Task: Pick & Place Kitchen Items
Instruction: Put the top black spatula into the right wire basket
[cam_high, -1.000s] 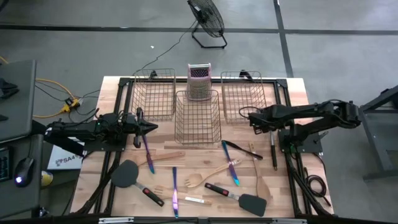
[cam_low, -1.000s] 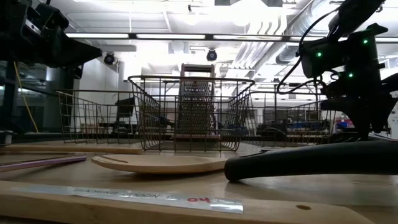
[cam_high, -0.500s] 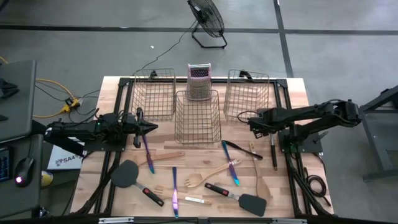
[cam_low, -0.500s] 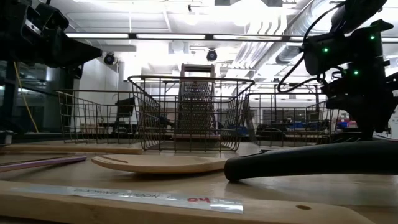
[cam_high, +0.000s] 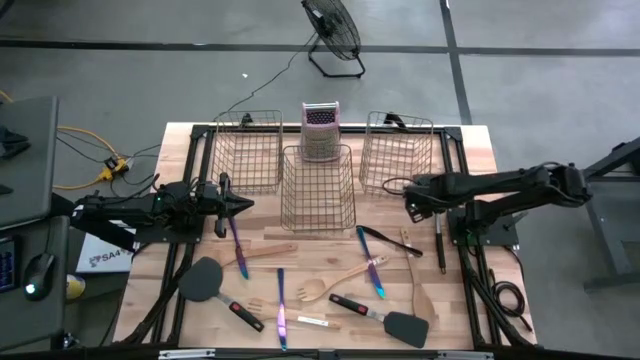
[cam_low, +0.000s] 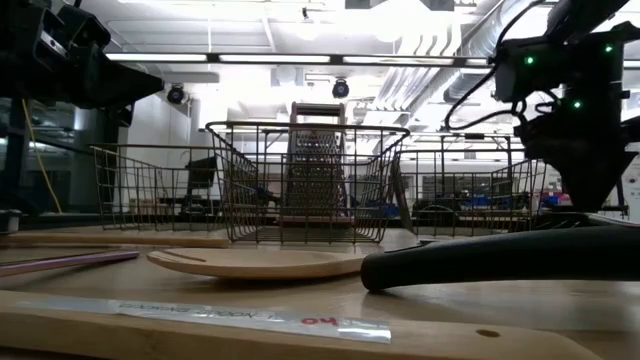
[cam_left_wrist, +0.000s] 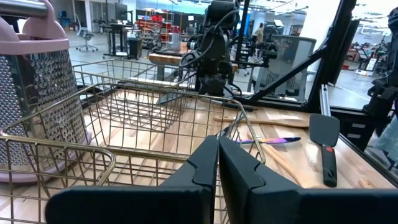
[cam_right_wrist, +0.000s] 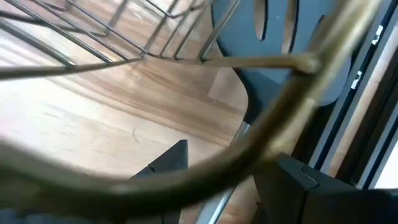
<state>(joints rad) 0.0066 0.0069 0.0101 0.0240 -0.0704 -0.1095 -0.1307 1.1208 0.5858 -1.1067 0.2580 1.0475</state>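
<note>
Kitchen items lie across the near half of the table: iridescent purple cutlery (cam_high: 238, 240) (cam_high: 281, 305), black spatulas (cam_high: 205, 280) (cam_high: 385, 318) and wooden spoons (cam_high: 265, 252) (cam_high: 415, 280). My right gripper (cam_high: 411, 198) (cam_right_wrist: 230, 154) is open and points down at the right wire basket (cam_high: 397, 150), its fingers on either side of the near rim. Past the rim, a dark slotted blade (cam_right_wrist: 277, 56) shows in the right wrist view. My left gripper (cam_high: 243, 205) (cam_left_wrist: 217, 155) is shut, level and empty at the table's left. My right gripper comes from above, pointing down, astride the right basket's near rim wire (cam_right_wrist: 267, 118). The wire crosses between the two fingers (cam_right_wrist: 171, 163), well back from their tips. Whether a finger rests against the wire I cannot tell.
A metal box grater (cam_high: 320, 130) stands at the far middle behind the middle basket (cam_high: 318, 185). The left basket (cam_high: 247, 150) is beside it. A black-handled utensil (cam_high: 438, 235) lies by the right arm's base. A black frame (cam_high: 460, 200) edges the table.
My right gripper has risen slightly and rolled at the right basket's near rim, its fingers staying apart. The right basket has shifted on the table with it. Its outline in the high view has narrowed, and in the low view its near corner now leans.
</note>
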